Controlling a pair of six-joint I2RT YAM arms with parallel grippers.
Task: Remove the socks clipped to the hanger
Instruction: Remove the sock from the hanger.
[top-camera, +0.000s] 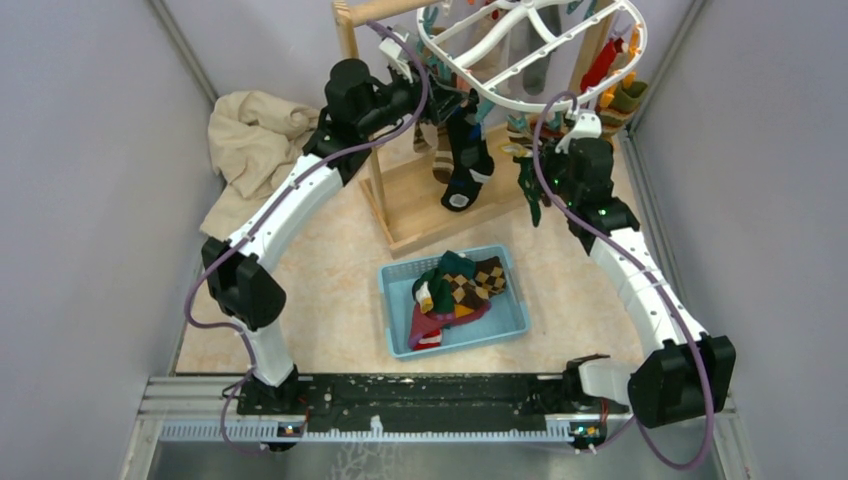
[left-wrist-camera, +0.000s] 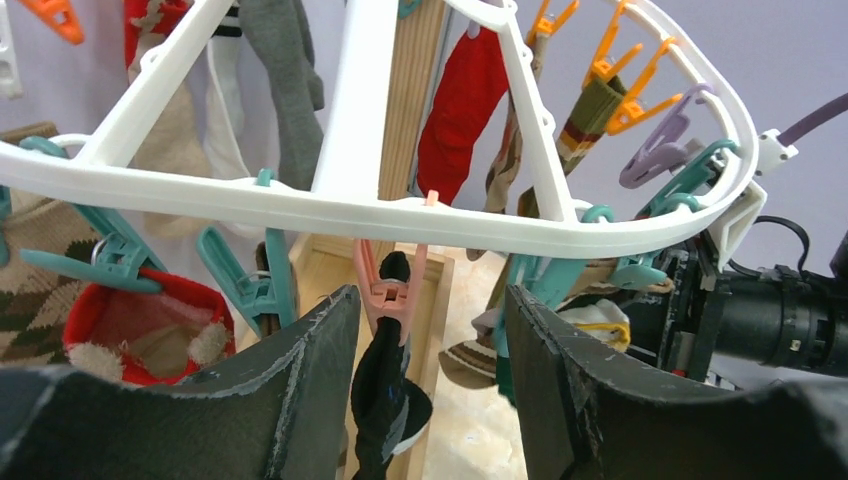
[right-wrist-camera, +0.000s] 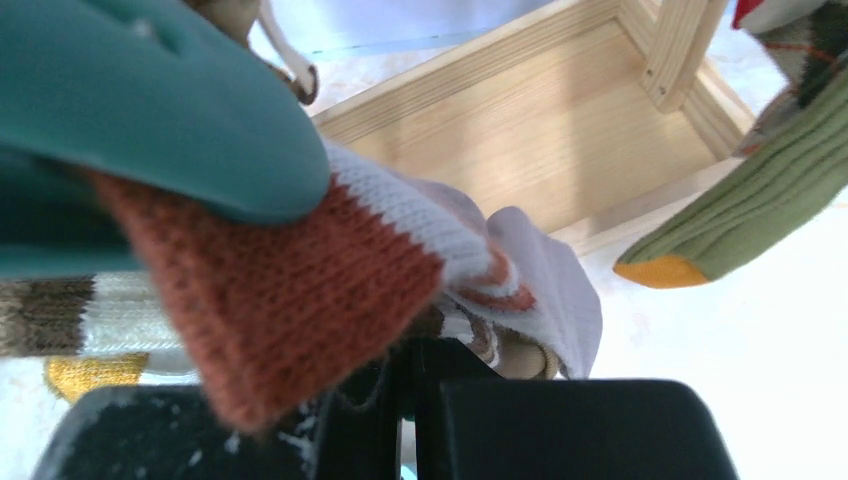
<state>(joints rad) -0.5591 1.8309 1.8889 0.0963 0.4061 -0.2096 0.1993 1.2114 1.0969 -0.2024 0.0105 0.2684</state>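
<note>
Under the near rim of the hanger (left-wrist-camera: 300, 205), the left end effector (left-wrist-camera: 430, 320) was set with its fingers apart, one on each side of a pink clip (left-wrist-camera: 388, 290) from which a black sock (left-wrist-camera: 385, 400) was hung. Neither finger was seen to press on the clip or on the sock, so nothing was held on that side.

The right end effector (right-wrist-camera: 410, 410) was placed close under a rust-and-white sock (right-wrist-camera: 300, 300) with its fingers brought together. Whether any cloth was pinched between them could not be told, because the knit filled the wrist view.

A heap of socks (top-camera: 462, 285) was laid in the blue basket (top-camera: 395, 315) on the surface (top-camera: 340, 300), in front of the wooden stand (top-camera: 440, 205). Many others, a red sock (left-wrist-camera: 460, 110) among them, were seen clipped to the hanger. The task was therefore judged to be partly done.

The step in hand was judged to be the lining-up of the left fingers on the black sock. The next move would call for them to be closed on the cloth just below the clip. A steady downward pull would then be needed, so that the sock was drawn free without the hanger being swung.
</note>
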